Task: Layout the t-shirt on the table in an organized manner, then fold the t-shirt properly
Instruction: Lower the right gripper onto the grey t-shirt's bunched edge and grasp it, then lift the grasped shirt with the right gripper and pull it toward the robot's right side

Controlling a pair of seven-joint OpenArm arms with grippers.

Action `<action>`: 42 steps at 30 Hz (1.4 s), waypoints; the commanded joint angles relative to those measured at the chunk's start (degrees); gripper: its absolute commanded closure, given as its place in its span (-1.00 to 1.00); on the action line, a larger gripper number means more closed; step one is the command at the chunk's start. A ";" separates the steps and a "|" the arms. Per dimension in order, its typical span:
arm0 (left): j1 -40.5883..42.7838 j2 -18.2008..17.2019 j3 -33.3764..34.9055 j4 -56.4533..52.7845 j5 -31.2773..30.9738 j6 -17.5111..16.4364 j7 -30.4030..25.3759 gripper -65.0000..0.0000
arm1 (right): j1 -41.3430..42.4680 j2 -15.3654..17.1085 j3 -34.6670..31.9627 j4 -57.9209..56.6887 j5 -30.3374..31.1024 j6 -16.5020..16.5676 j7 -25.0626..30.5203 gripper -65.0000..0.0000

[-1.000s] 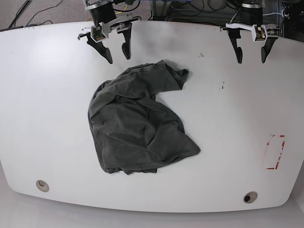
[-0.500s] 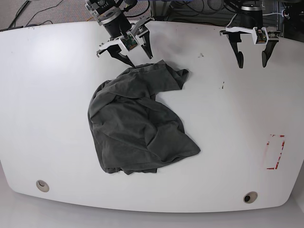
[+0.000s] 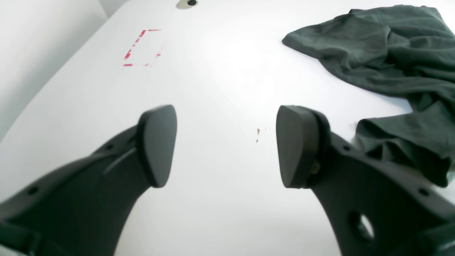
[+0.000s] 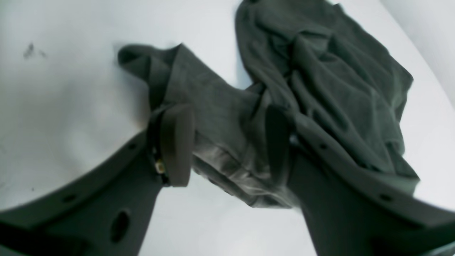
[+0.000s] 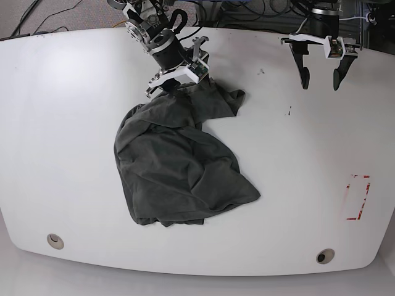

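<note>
The dark charcoal t-shirt [image 5: 173, 160] lies crumpled in a heap on the middle of the white table [image 5: 62, 123]. My right gripper [image 5: 179, 85] is well above the heap's far edge. In the right wrist view this gripper [image 4: 227, 149] is open, and its fingers [image 4: 176, 142] are above the t-shirt [image 4: 320, 71]. My left gripper [image 5: 320, 83] hangs open above bare table at the far right, apart from the cloth. In the left wrist view it [image 3: 225, 145] holds nothing, and the t-shirt [image 3: 391, 53] lies off to its right.
A red tape rectangle [image 5: 357, 197] marks the table near its right edge, also seen as the tape rectangle [image 3: 142, 48]. Two round grommet holes [image 5: 55, 241] [image 5: 324, 256] sit near the front edge. Small dark scuffs [image 5: 289, 111] lie right of the shirt. Cables run behind the table.
My right arm has swung right and down from the table's back edge to above the t-shirt's far edge. The left gripper has shifted only slightly. The t-shirt has kept its shape.
</note>
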 commanded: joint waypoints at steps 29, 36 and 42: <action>-0.74 -1.39 -4.94 0.99 -0.48 0.03 -1.74 -0.24 | 4.06 0.38 -2.16 -6.93 -7.51 -1.08 -0.45 0.03; -0.74 -1.39 -4.85 0.99 -0.39 0.03 -1.66 -0.24 | 5.65 0.38 -2.16 -7.28 -7.51 -1.17 -0.63 0.03; -0.82 -1.39 -4.85 0.99 -0.39 0.03 -1.66 -0.24 | 5.65 0.38 -2.07 -5.88 -7.60 -1.17 -0.89 0.03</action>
